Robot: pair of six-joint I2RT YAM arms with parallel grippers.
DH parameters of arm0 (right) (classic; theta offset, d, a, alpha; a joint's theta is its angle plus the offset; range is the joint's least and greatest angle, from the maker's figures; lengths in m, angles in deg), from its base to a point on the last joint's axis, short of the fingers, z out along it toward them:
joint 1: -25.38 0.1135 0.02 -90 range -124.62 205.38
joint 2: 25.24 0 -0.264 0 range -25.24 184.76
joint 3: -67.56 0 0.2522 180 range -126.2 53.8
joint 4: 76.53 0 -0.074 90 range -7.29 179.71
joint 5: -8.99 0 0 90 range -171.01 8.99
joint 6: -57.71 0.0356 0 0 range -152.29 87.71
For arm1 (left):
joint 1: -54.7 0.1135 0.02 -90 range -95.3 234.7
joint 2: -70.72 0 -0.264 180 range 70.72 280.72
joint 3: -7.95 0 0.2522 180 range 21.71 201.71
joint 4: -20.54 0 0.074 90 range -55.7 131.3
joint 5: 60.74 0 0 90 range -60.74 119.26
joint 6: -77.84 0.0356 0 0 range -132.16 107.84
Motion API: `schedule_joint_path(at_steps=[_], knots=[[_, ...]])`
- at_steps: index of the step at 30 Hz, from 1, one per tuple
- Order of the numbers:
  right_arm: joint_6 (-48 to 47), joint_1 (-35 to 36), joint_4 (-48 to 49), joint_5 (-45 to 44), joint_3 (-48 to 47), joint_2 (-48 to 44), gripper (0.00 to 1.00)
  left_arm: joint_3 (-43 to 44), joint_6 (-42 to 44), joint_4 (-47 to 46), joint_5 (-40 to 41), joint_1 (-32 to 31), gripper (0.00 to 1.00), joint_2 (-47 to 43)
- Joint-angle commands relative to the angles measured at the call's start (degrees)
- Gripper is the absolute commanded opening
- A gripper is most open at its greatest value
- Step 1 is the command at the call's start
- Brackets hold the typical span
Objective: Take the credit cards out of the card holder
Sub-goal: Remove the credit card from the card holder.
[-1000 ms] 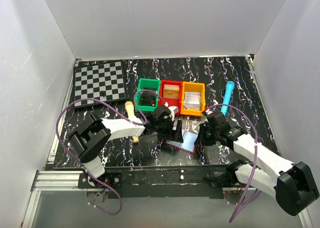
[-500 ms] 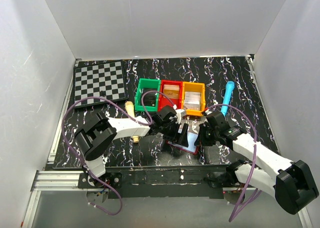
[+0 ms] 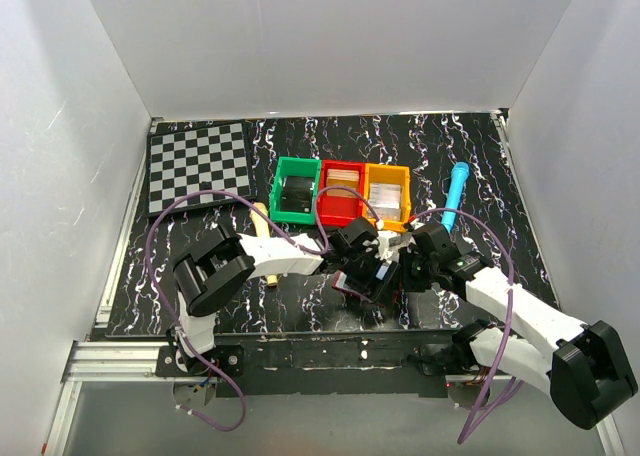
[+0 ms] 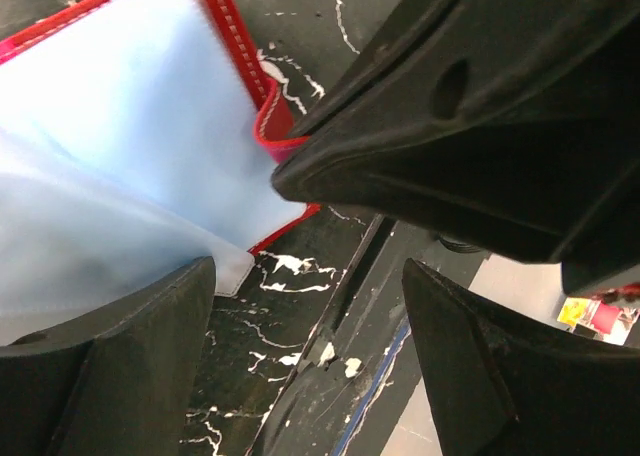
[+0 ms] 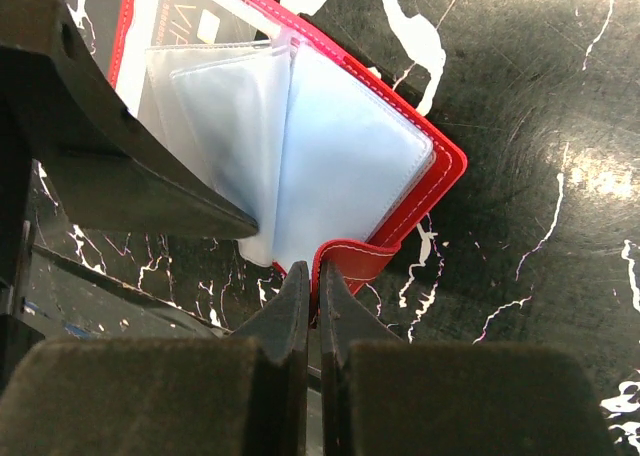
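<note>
The card holder (image 5: pixel 400 216) lies open on the black marbled table, its red cover edged with white stitching and its pale-blue sleeves (image 5: pixel 340 166) fanned up. A card with print (image 5: pixel 175 11) shows in the top-left sleeve. My right gripper (image 5: pixel 315 276) is shut on the red snap tab at the holder's near edge. My left gripper (image 4: pixel 310 366) is open, and its left finger (image 4: pixel 110 356) lies across the corner of a pale-blue sleeve (image 4: pixel 120 126). In the top view the two grippers, left (image 3: pixel 380 274) and right (image 3: pixel 404 272), meet over the card holder (image 3: pixel 347 280).
Green (image 3: pixel 296 202), red (image 3: pixel 341 189) and orange (image 3: pixel 387 198) bins stand in a row behind the grippers. A chessboard (image 3: pixel 198 164) lies at the back left, a blue pen (image 3: pixel 456 194) at the right, and a beige wooden piece (image 3: pixel 261 219) by the left arm. The table's front edge (image 4: pixel 350 306) runs just below the holder.
My left gripper has moved right and toward the table's front edge, over the card holder, up against the right gripper. The right gripper has stayed shut on the tab.
</note>
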Motion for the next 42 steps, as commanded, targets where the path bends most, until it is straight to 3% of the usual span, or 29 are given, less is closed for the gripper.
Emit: schedule_joint_path(at_steps=[1, 19, 24, 30, 35, 36, 42], knots=[[0.3, -0.2, 2.2, 0.1, 0.7, -1.4, 0.01, 3.0, 3.5, 2.8, -1.6, -1.6, 0.75, 0.8], [3.1, -0.2, 2.4, -1.8, 3.0, -3.8, 0.01, 10.8, 6.7, 4.5, -1.7, -5.0, 0.75, 1.0], [3.1, -0.2, 2.3, -1.7, 2.9, -3.8, 0.01, 0.9, 0.9, -0.4, 9.4, -2.5, 0.77, -9.3], [2.9, -0.2, 2.5, -1.6, 3.0, -4.0, 0.01, -15.2, -10.4, -3.6, 16.1, 5.6, 0.84, -21.3], [2.8, -0.2, 2.9, -1.2, 3.1, -3.4, 0.01, -15.3, -11.3, -1.3, 18.4, 6.4, 0.88, -20.0], [2.9, -0.2, 2.9, -1.2, 3.1, -3.4, 0.01, -14.8, -11.4, -1.1, 18.4, 6.4, 0.98, -19.0], [2.9, -0.2, 2.7, -1.2, 3.1, -3.9, 0.01, -14.1, -10.8, -1.3, 18.4, 6.4, 0.98, -17.4]])
